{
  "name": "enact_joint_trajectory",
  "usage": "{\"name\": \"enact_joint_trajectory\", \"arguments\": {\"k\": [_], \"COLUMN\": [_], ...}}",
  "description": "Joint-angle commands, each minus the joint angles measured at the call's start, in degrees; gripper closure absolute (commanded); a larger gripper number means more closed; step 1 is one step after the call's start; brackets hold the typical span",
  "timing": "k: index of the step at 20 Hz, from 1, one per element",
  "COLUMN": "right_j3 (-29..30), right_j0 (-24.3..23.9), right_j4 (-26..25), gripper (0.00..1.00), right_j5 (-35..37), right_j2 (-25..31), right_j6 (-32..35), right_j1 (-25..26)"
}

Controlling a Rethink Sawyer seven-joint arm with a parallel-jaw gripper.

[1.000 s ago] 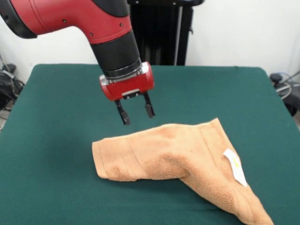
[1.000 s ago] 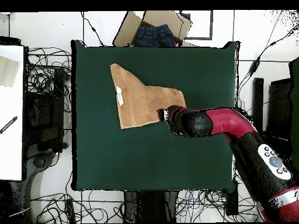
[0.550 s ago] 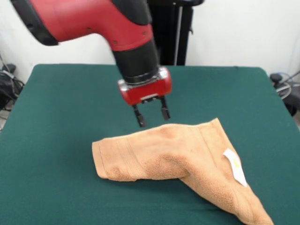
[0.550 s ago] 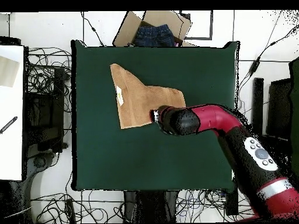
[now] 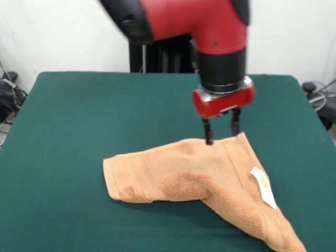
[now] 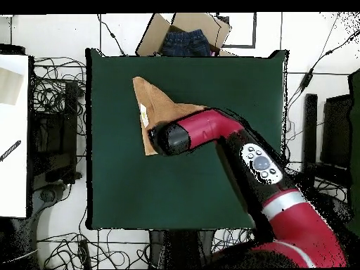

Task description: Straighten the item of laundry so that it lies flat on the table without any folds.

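Towel (image 5: 199, 176): folded, lying right of centre on the green table (image 5: 79, 115); white tag (image 5: 262, 186) showing near its right edge
Gripper (image 5: 221, 132): fingers spread apart, empty; tips at towel's far edge

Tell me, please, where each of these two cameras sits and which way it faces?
Front view: across the table from the robot, looking over the dark green felt-topped table at the folded peach terry-cloth towel; the red and black arm comes down from above, its open claw at the towel's far edge.
Overhead view: above the table, looking straight down; the arm reaches in from the lower right and hides part of the towel.
Both show table, towel and arm, turned half round against each other.
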Motion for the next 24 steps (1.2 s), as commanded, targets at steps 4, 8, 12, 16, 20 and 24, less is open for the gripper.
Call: {"name": "enact_joint_trajectory", "arguments": {"k": [4,8,12,16,20,24], "right_j3": [-6.2,-7.3,-7.2,-5.2,-1.7,-0.9], "right_j0": [7.7,9.6,9.8,7.6,6.9,8.0], "right_j4": [-3.7,-3.8,-3.2,0.0,2.5,3.6], "gripper": [0.00,0.00,0.00,0.00,0.00,0.00], "right_j5": [2.1,1.7,-0.6,-3.1,-4.8,-6.6], "right_j2": [-12.2,-14.6,-15.9,-15.2,-16.8,-19.4], "right_j6": [7.9,7.9,7.8,7.1,11.2,14.4], "right_j1": [-0.5,-0.4,0.5,1.8,-0.1,0.0]}}
